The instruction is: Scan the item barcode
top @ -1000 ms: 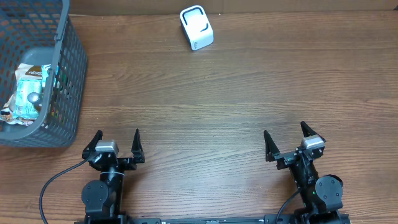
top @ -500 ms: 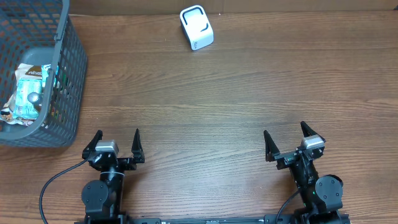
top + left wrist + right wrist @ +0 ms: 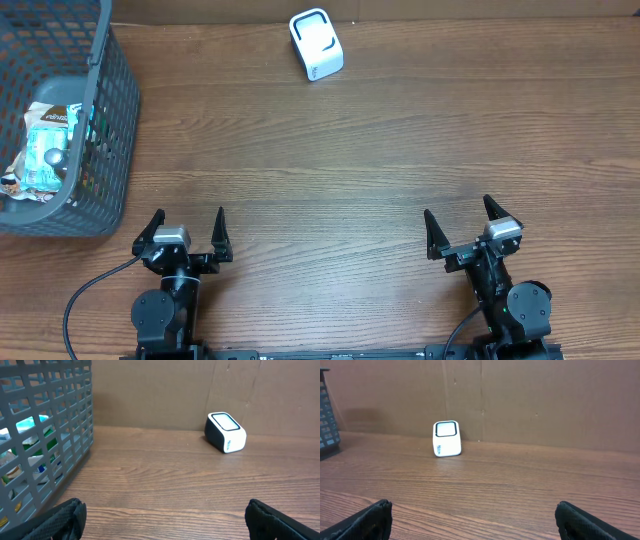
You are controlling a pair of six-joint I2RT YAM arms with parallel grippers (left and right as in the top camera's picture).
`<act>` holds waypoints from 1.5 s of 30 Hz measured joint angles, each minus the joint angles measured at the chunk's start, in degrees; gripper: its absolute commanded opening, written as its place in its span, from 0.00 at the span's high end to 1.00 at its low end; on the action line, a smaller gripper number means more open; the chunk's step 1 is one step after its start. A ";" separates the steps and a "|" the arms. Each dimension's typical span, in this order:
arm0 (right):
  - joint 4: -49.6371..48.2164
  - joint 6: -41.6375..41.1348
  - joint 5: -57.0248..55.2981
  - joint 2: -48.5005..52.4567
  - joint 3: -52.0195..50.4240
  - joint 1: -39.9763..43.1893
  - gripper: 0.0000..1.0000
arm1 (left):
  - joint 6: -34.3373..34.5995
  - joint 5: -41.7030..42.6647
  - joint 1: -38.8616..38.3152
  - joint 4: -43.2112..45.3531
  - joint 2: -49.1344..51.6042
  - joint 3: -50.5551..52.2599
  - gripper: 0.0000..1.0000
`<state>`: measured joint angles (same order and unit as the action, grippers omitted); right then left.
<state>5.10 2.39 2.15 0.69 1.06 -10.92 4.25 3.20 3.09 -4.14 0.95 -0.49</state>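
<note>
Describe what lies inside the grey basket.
Inside the basket lie several crinkled packets, a pale green-and-white one on top. Whatever sits beneath them, and any barcode, is covered.

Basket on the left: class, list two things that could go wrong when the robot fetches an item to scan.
1. The packets lie jumbled deep in the basket; the open left hand might catch the mesh wall or pinch several at once.
2. The scanner sits angled far back; a carried item might nudge it or miss its window.
</note>
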 measured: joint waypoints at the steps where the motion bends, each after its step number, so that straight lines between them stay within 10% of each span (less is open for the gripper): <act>1: -0.02 -0.04 0.00 0.00 0.00 0.00 0.00 | 0.00 0.00 0.00 -0.02 0.00 0.00 0.00; 23: 0.00 -0.02 0.00 0.00 0.00 0.02 0.00 | 1.88 7.45 0.00 0.42 0.02 -3.96 0.00; 37: -0.04 0.00 0.02 -0.07 0.00 0.02 0.00 | 2.91 11.19 0.00 -31.63 19.65 -51.67 0.14; 45: -0.02 -0.02 0.02 -0.07 0.00 0.00 0.00 | -0.83 11.21 0.00 -56.00 44.94 -78.62 0.00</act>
<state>5.08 2.37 2.17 0.62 1.06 -10.92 3.42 14.41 3.09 -60.14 45.89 -79.11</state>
